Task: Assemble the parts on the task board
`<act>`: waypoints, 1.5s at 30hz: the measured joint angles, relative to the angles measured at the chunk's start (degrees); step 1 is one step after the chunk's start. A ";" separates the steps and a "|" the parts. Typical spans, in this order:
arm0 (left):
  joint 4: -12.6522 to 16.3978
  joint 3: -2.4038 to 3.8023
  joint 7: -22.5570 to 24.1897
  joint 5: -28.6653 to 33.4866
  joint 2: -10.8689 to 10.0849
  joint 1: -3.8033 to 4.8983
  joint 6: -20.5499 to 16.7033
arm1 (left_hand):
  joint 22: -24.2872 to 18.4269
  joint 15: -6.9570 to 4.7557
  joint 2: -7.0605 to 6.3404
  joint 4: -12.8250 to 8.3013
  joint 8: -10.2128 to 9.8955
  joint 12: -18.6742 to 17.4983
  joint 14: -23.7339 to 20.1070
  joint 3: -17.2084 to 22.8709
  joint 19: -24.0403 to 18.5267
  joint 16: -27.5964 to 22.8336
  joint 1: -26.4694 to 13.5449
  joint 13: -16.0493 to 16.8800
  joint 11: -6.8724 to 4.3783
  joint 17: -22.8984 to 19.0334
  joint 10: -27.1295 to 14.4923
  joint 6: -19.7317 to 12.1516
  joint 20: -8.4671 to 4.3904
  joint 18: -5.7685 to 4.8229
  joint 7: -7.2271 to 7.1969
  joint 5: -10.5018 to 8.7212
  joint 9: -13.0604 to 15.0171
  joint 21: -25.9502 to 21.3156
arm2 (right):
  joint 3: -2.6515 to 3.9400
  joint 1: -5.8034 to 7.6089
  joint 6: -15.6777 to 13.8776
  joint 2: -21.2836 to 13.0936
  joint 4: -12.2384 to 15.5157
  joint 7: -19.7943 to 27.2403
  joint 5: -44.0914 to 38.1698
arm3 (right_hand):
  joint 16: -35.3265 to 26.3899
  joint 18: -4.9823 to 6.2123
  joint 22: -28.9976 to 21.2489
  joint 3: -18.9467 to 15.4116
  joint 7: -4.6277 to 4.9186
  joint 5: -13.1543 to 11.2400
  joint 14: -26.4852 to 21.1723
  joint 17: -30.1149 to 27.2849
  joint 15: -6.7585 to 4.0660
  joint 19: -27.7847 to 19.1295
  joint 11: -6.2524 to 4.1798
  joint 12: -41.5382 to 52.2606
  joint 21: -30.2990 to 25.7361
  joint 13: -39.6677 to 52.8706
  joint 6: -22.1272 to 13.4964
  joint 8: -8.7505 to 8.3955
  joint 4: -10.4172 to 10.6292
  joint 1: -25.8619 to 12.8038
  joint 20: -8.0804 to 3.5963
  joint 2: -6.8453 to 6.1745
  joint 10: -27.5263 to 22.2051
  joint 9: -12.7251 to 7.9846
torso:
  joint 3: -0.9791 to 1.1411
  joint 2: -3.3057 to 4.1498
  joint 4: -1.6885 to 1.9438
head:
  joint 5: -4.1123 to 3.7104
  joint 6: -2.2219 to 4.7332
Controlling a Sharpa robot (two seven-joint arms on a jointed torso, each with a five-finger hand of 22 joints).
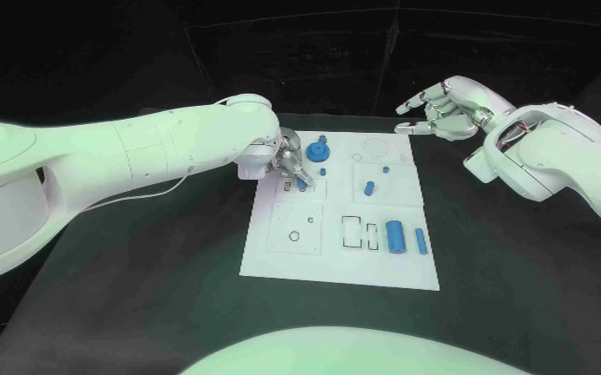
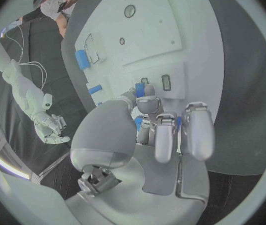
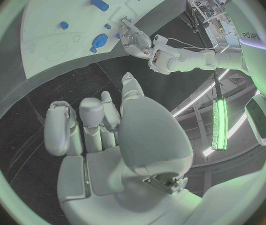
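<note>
Parts lay scattered over the white task board point(image 1: 282, 258), and one small blue part point(image 1: 302, 183) was pinched in the fingers point(image 2: 146, 105) of the left hand point(image 1: 291, 167), its tip down at the board's upper left area, beside two small slots. In the left wrist view that piece point(image 2: 139, 89) showed just past the fingertips, with the other fingers curled down toward the board. Just beyond the left hand stood a round blue gear-like part point(image 1: 318, 148), and a small blue peg point(image 1: 323, 170) sat near it. Toward the middle of the board were another blue peg point(image 1: 368, 188) and a tiny one point(image 1: 386, 168); nearer the robot a larger blue cylinder point(image 1: 396, 236) and a slimmer blue piece point(image 1: 421, 241) lay side by side next to rectangular recesses. The left arm point(image 1: 150, 154) reached in low across the surface, its wrist bent down over the board's edge. The right hand point(image 1: 448, 110) hung raised off the board's far right corner, holding nothing, its fingers loosely curved and apart; the right arm point(image 1: 544, 154) was folded back at the surface's right side. The black surface point(image 1: 138, 305) carried the board at its middle, and the room behind was dark.
</note>
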 measured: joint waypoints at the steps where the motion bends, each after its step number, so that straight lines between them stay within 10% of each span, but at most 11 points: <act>1: 0.00 -0.16 -0.01 -0.06 0.01 0.00 0.08 | 0.00 0.00 0.00 0.00 -0.01 -0.01 0.00 0.00 0.00 0.00 0.00 0.00 0.00 0.00 0.00 0.00 0.00 0.00 0.00 -0.01 0.00 0.15 | 0.00 0.00 0.01 0.01 -0.01 0.00 0.00 | 0.00 0.00 0.00 0.00 0.00 0.00 0.00 0.00 0.00 0.00 0.00 0.00 0.00 0.00 0.00 0.00 0.00 0.00 0.00 0.00 0.00 0.00 | 0.00 0.00 0.00 | 0.01 0.00; 45: -2.18 -1.11 -0.23 -0.77 1.92 0.29 2.48 | 0.00 0.01 1.28 0.50 -0.17 -0.54 -0.01 0.50 0.00 0.00 -1.25 -0.68 0.04 0.00 0.52 0.66 0.00 0.00 0.59 0.01 0.00 0.49 | 0.00 0.01 0.14 -0.03 0.13 -0.03 -0.01 | 0.00 0.00 0.01 -0.43 0.00 -0.22 0.00 0.00 0.00 0.00 0.00 0.00 0.00 0.01 0.00 0.00 -0.04 0.00 0.00 0.00 0.00 0.00 | 0.01 0.01 -0.03 | -0.08 -0.19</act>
